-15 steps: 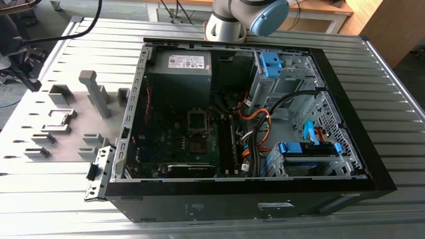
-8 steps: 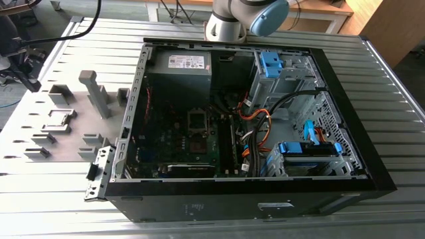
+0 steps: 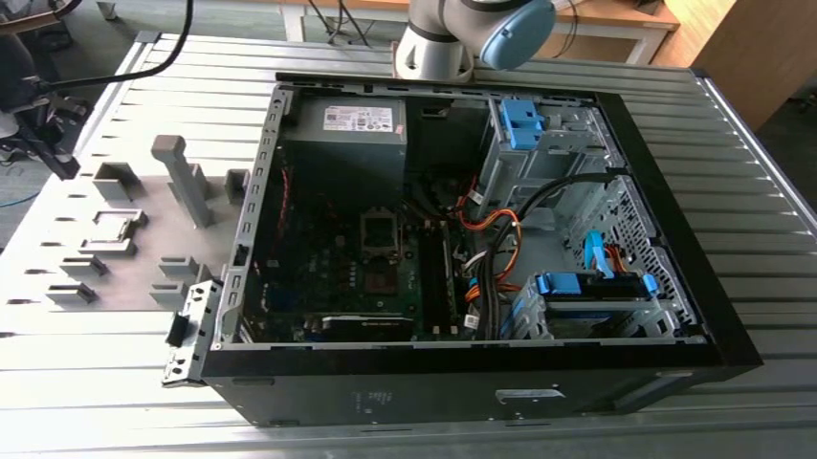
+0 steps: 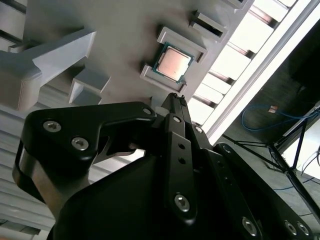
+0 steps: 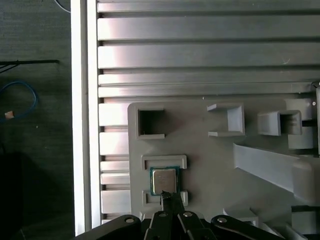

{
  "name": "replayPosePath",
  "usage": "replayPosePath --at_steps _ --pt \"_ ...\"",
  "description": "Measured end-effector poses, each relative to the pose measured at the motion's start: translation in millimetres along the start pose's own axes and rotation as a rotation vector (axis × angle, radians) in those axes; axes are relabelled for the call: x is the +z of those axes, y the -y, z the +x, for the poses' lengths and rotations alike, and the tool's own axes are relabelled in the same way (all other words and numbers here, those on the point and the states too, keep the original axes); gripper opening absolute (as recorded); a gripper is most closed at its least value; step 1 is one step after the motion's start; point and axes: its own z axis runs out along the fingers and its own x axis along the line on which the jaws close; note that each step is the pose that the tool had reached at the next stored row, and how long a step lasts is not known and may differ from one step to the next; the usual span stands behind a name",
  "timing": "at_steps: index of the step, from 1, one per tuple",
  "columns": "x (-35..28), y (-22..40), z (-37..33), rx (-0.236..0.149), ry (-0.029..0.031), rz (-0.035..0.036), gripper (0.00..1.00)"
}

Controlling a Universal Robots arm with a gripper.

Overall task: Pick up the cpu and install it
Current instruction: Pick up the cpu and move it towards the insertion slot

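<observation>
The cpu [image 5: 164,181] is a small square chip with a silvery top, lying flat in a recess between two grey holder blocks on the grey holder plate [image 5: 210,165]. It also shows in the second wrist view [image 4: 173,64] and in the exterior view [image 3: 113,227], on the plate at that view's left. My gripper [image 5: 170,198] hangs above the plate, its tips close to the chip's edge in both wrist views [image 4: 178,98]. The fingers are shut with nothing between them. In the exterior view the dark gripper [image 3: 61,158] sits up and left of the chip.
An open computer case [image 3: 664,239] lies at the exterior view's right, with a motherboard and its dark socket frame [image 3: 383,229] inside, plus cables and blue drive brackets. Tall grey blocks [image 3: 186,182] stand on the holder plate. The slatted table's edge [image 5: 79,115] runs beside the plate.
</observation>
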Motion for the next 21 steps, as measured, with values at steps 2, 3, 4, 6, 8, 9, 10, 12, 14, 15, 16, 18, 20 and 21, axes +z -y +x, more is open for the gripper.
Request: replayPosePath --at_steps 2,3,4,6,8,9,10,12,14,15,16,18,20,21 --pt "1.7 0.0 0.4 0.006 0.0041 0.0002 0.11" --pt "2.6 0.1 0.7 0.01 0.0065 0.0001 0.11" --pt "3.6 0.1 0.9 0.015 0.0088 0.0001 0.11" --pt "5.3 0.2 1.3 0.019 0.0107 0.0001 0.11" --pt "7.3 0.3 1.8 0.019 0.0108 0.0004 0.11" --pt "8.2 0.3 2.2 0.019 0.0106 0.0005 0.11" --pt "9.2 0.4 2.8 0.019 0.0106 0.0005 0.11" --pt "12.7 0.6 3.6 0.019 0.0108 0.0004 0.11" --pt "16.2 0.7 4.0 0.019 0.0107 0.0006 0.11" --pt "18.1 0.8 4.1 0.019 0.0107 0.0005 0.11" --pt "19.9 0.8 4.2 0.019 0.0107 0.0005 0.11" --pt "23.5 0.9 4.3 0.019 0.0107 0.0005 0.11" --pt "27.2 1.0 4.4 0.018 0.0107 0.0005 0.11" --pt "29.0 1.1 4.4 0.017 0.0107 0.0005 0.11"
